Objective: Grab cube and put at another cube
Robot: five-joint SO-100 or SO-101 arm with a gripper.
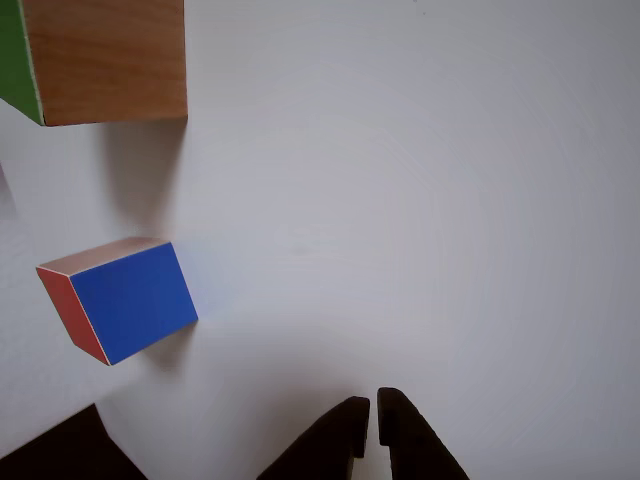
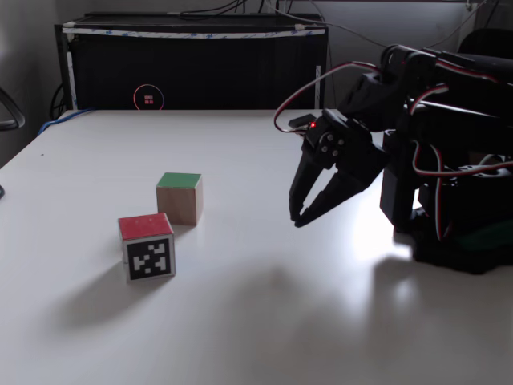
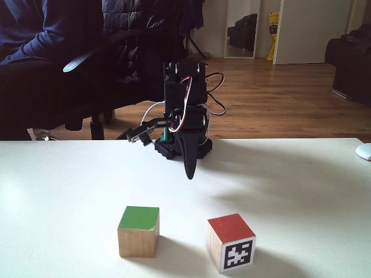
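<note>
Currently fingers [image 2: 297, 218] nearly pressed together, only a thin slit between the tips, holding nothing, hanging tip-down above the white bench [image 2: 240, 321]. Green-faced cube [image 2: 179, 198] sits on the bench with green up, at about 9 o'clock from the tips in a fixed view, well apart. Red-topped cube [image 2: 147, 246] with a black-and-white marker face sits just beside it at 7 o'clock, not touching. Other view: fingers [image 1: 373, 418] at 6 o'clock, green-faced cube [image 1: 95, 58] at 11, blue face of the red-topped cube [image 1: 120, 298] at 9.
</note>
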